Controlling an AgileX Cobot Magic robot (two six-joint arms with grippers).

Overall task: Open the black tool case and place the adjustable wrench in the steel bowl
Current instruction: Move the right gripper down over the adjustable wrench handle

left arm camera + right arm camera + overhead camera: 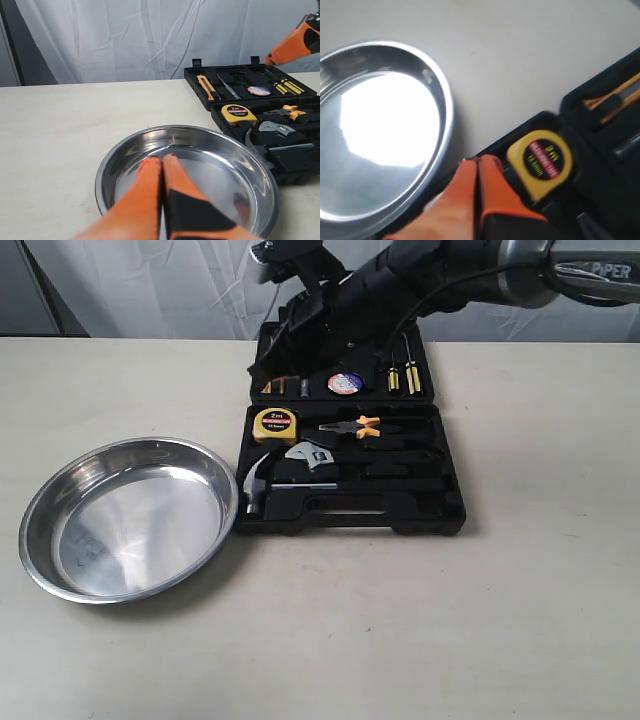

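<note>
The black tool case (400, 515) lies open on the table, lid flat behind it. The adjustable wrench (310, 458) rests in its recess between the pliers and the hammer, and shows in the left wrist view as the wrench (276, 128). Left of the case sits the steel bowl (130, 515), with nothing in it. My right gripper (477, 160) is shut and empty, hovering over the case edge beside the yellow tape measure (542, 160); outside, it hangs above the lid (290, 340). My left gripper (162, 159) is shut and empty above the bowl (185, 131), and is out of the exterior view.
The case also holds a claw hammer (255, 485), orange-handled pliers (355, 427), a tape measure (273, 423), screwdrivers (402, 377) and a roll of tape (344, 383). The right arm (450, 280) reaches in from the top right. White curtain behind the table.
</note>
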